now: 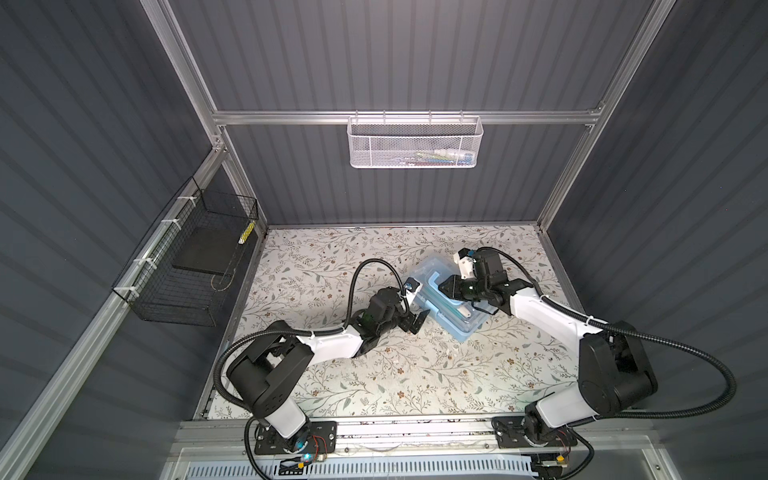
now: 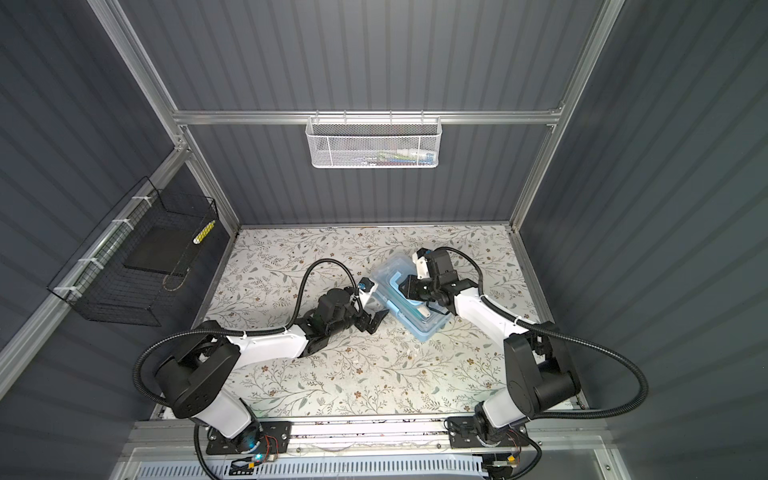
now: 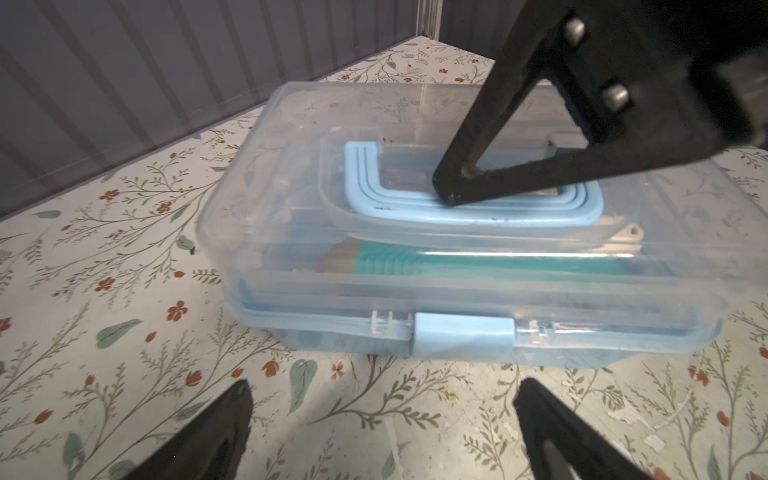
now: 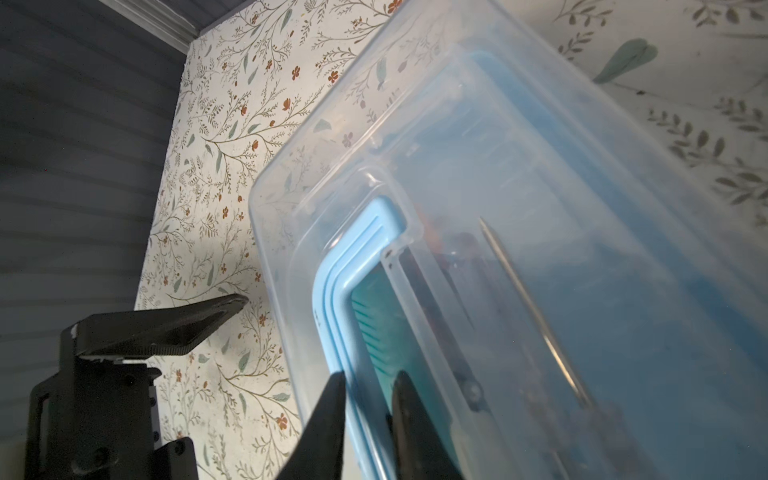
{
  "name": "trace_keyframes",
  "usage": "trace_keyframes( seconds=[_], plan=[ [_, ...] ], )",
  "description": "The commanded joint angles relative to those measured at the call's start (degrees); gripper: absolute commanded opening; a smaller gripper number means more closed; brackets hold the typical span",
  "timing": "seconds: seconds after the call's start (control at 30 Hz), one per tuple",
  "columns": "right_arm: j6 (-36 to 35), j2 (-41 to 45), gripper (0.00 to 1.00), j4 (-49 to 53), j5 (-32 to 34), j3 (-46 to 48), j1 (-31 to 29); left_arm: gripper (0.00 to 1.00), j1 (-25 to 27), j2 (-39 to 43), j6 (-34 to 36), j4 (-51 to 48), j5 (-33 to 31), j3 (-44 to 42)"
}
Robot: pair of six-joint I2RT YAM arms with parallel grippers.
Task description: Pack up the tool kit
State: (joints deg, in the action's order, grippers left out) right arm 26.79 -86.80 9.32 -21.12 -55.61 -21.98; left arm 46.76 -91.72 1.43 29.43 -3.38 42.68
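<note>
Reaching over tool kit (image 3: 415,266), right tool (image 4: 370,376) loosely straddles handle (image 4: 332,291); left tool (image 3: 384,384) gapes.

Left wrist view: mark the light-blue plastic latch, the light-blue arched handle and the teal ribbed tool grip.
light-blue plastic latch (image 3: 463,332), left wrist view, front face.
light-blue arched handle (image 3: 360,170), left wrist view, corner bend.
teal ribbed tool grip (image 3: 390,262), left wrist view, ribbed part.

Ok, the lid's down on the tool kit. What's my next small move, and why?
Probably lift the right claw straight up off the handle. The tool kit looks closed with its latch folded down. The left claw is open and clear. The right tips straddle the flat handle, so a sideways pull might drag the box.
</note>
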Motion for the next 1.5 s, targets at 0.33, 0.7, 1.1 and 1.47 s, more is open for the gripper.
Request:
trace_keyframes(
  seconds=[0.33,0.7,1.1,1.47],
  plan=[
    [-0.17,3.04,0.72,15.47,3.81,-5.58,-1.02,1.0,-0.12,7.66,-5.57,-11.19,-16.69,-0.9],
    [-7.9,14.51,0.99,15.95,13.27,-8.85,-0.6,1.0,-0.66,14.63,-6.2,-17.61,-29.22,-2.07],
    [-29.56,36.15,0.99,-22.7,45.85,25.71,6.49,1.0,-14.44,22.5,-14.57,-22.89,-37.48,-9.26],
    [-24.3,18.73,0.99,-62.45,44.93,44.2,14.15,1.0,-25.1,18.97,-6.64,-13.72,-39.04,-12.95]
  ],
)
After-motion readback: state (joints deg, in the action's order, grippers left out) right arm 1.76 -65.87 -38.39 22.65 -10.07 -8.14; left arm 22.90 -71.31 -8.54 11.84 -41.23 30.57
